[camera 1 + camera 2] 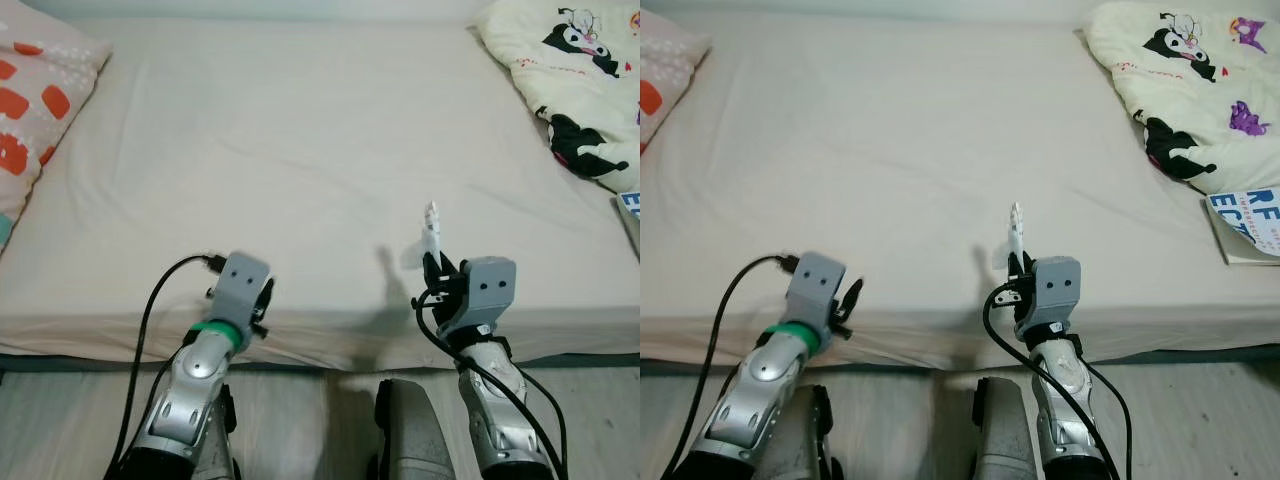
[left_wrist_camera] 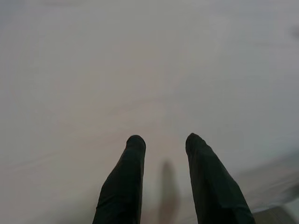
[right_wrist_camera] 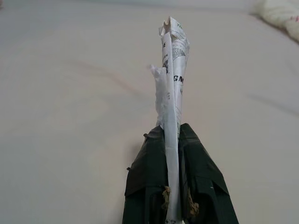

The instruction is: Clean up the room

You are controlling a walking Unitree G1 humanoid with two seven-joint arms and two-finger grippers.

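Your right claw [image 1: 434, 268] pinches the paper scrap [image 3: 171, 84] upright at the bed [image 1: 300, 150] edge, five o'clock; left claw [image 2: 163, 144] spread, empty. Keep pinching firmly while carrying it off.

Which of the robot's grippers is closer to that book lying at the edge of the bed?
Right. The right gripper is nearer the book; the left gripper is farther across the bed.

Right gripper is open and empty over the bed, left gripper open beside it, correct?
Not quite. The right gripper is shut on a crumpled printed paper, as the right wrist view shows. The rest holds: it is over the bed, and the left gripper is open.
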